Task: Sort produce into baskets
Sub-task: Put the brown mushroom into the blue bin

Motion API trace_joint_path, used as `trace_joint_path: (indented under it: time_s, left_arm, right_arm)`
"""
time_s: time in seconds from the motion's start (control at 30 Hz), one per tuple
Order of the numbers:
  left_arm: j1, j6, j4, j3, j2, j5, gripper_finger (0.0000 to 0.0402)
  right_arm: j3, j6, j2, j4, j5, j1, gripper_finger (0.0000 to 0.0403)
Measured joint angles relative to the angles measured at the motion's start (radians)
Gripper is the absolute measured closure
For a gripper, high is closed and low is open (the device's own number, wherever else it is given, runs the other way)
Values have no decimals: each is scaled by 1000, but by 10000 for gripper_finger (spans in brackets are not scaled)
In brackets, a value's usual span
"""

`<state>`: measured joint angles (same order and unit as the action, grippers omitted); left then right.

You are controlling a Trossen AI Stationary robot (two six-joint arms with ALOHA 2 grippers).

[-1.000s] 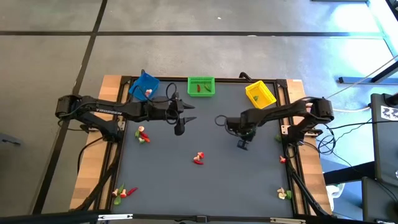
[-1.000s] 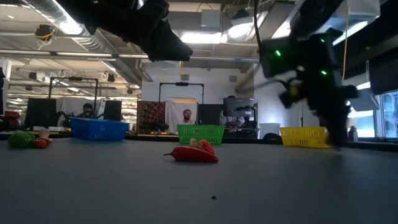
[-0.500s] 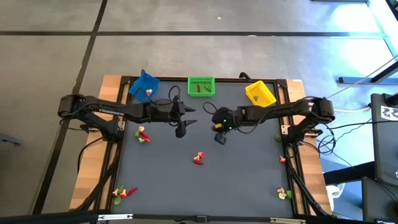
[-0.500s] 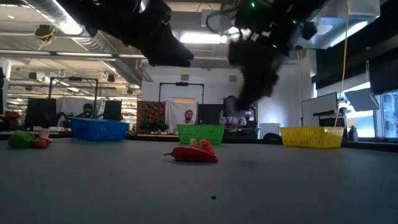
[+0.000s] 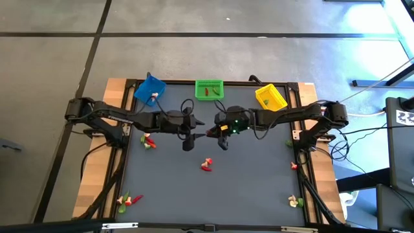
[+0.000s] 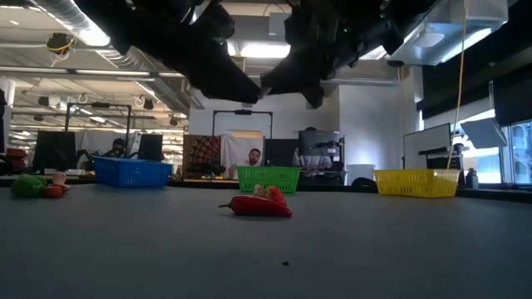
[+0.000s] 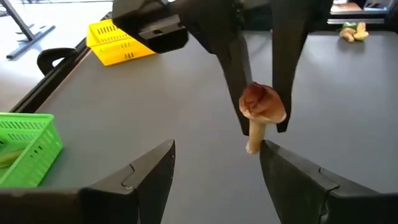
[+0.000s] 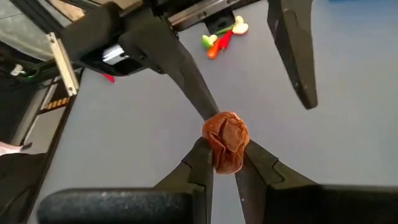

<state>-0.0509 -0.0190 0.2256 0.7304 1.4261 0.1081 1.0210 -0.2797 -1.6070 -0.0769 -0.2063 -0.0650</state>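
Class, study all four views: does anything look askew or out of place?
Yes: the blue basket sits skewed at the table's far edge, while the green basket beside it sits square. Also, the right gripper holds a brown mushroom in mid-air.

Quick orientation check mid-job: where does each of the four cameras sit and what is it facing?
High: overhead, straight down on the table; both arms show, left claw meeting right claw.
Low: table height, level toward the room; both arms overhead, red produce ahead.
Left wrist: past its open fingers toward the right claw holding a mushroom.
Right wrist: down on that mushroom it grips.
Shared: both wrist views show the mushroom.
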Motion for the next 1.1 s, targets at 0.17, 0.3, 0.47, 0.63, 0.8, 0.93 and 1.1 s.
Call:
trace_joint_path:
  time_s: [0.17,0.3,0.47,0.63,0.8,0.93,1.1]
  left_arm:
    - [-1,3,3,0,0,-41,195]
    - [4,9,23,0,0,-48,213]
    - [14,-10,63,0,0,-49,239]
    - [19,-33,63,0,0,-49,275]
    - [19,-55,63,0,0,-50,322]
    - [19,-69,63,0,0,-50,363]
    - [18,-74,59,0,0,-48,395]
  right_arm:
    - [-1,-1,0,-60,4,0,355]
    - [-1,-1,0,-71,13,0,355]
    - [-1,-2,0,-92,13,0,355]
    - [-1,-2,0,-97,13,0,355]
    - [-1,-24,0,-99,14,0,342]
    - [-1,-60,0,-99,15,0,320]
    - [-1,-63,0,-94,14,0,277]
